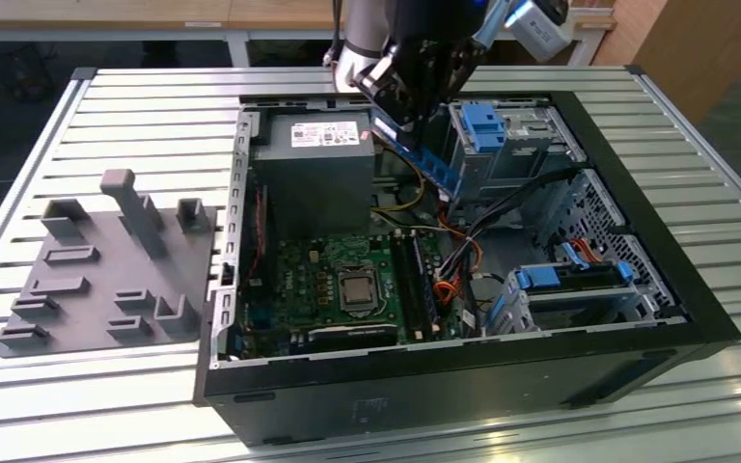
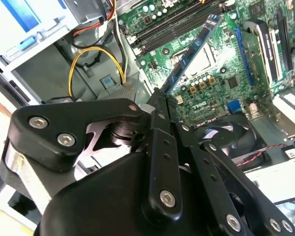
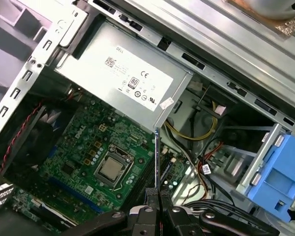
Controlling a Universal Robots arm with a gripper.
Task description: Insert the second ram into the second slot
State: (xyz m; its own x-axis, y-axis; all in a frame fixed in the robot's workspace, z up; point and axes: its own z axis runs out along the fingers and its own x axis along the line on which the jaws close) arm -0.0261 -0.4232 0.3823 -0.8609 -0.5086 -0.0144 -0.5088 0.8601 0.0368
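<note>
Gripper (image 1: 400, 116): clamped on ram (image 1: 430, 166); ram held aslant above motherboard (image 1: 313, 280), inside open case (image 1: 660, 241).

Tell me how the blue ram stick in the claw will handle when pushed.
The second ram is likely stiff: it juts straight from the claw without sagging. It is probably light, being thin and flat. Held by one end, it may pivot if pushed off-line.

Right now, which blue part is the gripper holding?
The second ram: the thin blue circuit stick clamped in the gripper above the motherboard. The chunky blue drive-bay tabs stand apart from it.
</note>
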